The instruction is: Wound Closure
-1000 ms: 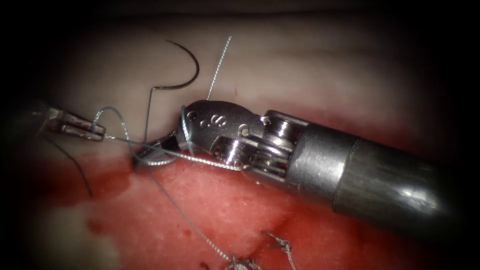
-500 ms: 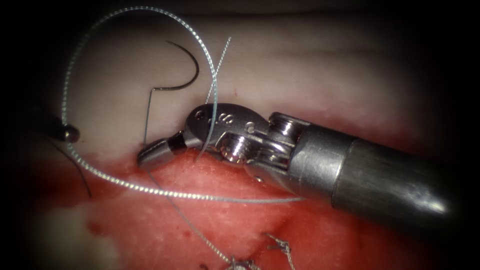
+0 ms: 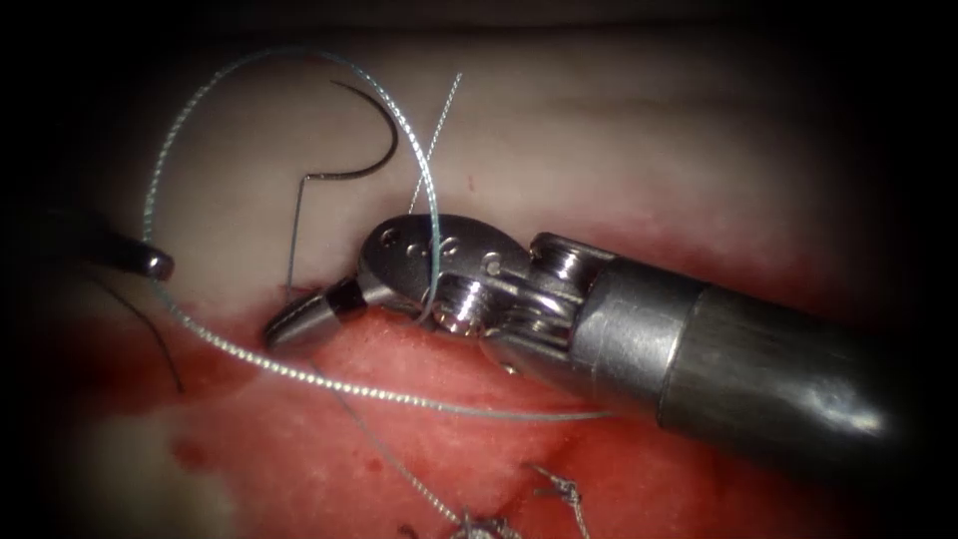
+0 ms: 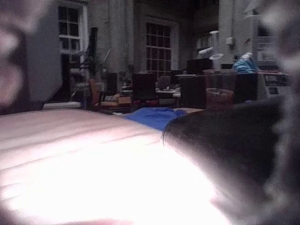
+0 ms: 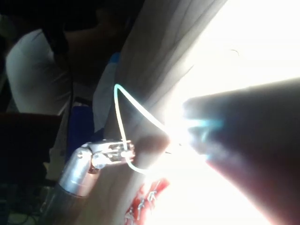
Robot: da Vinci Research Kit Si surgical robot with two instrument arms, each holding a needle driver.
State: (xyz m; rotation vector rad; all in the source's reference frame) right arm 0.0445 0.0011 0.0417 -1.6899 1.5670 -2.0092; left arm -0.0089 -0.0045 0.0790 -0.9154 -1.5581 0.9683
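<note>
Lying free on the tissue (image 3: 619,150) above the right tool (image 3: 299,321): needle (image 3: 369,150). Only the left tool (image 3: 155,264) clamping thread.

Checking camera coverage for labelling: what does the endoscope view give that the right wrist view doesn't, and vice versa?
Endoscope: the needle lying free on the pale tissue, not in it, and the right tool with jaws shut on nothing, the thread looping over its wrist. Right wrist: the left tool's shaft and wrist seen side-on. Both: the left tool shut on the thread loop.
</note>
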